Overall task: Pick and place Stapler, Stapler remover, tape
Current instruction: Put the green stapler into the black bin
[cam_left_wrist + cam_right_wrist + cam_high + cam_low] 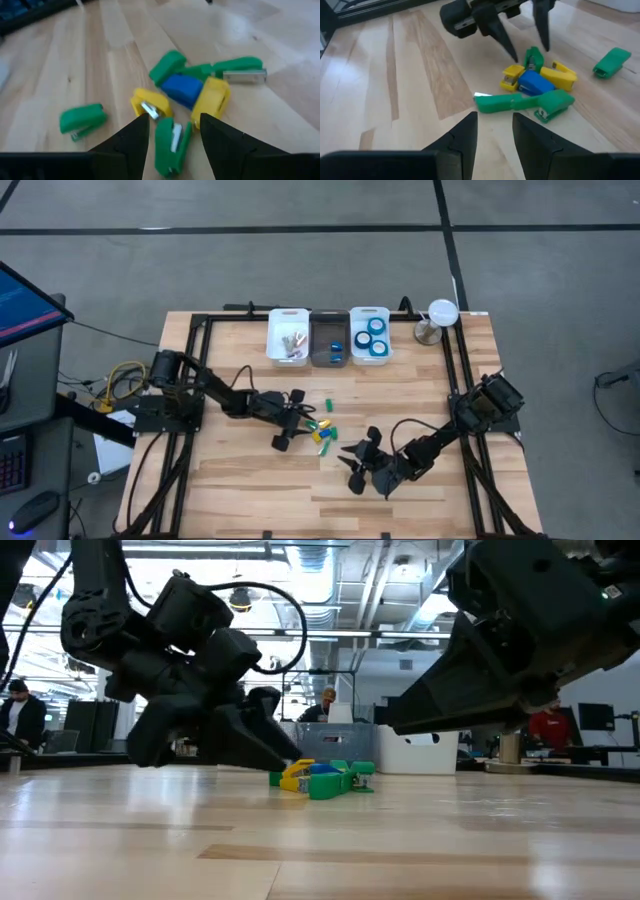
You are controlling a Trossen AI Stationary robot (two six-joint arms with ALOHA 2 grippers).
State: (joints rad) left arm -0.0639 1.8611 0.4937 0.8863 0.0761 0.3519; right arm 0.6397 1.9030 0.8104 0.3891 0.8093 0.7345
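A pile of small green, yellow and blue staplers [322,432] [320,778] lies at the table's middle. One more green stapler [326,401] [82,119] lies alone just beyond it. My left gripper [290,420] [173,118] is open, low at the pile's left side. Its fingers stand on either side of a green stapler [170,142] without plainly touching it. My right gripper [362,460] [495,117] is open, near the pile's right near side, a short way off. Blue tape rolls [372,337] rest in the right white bin.
Three bins stand in a row at the far edge: a white bin [272,340] with pale pieces, a dark bin [318,340] with two blue items, and a white bin [355,330] with tape. A round white-topped stand [440,315] is to their right. Black rails frame the table.
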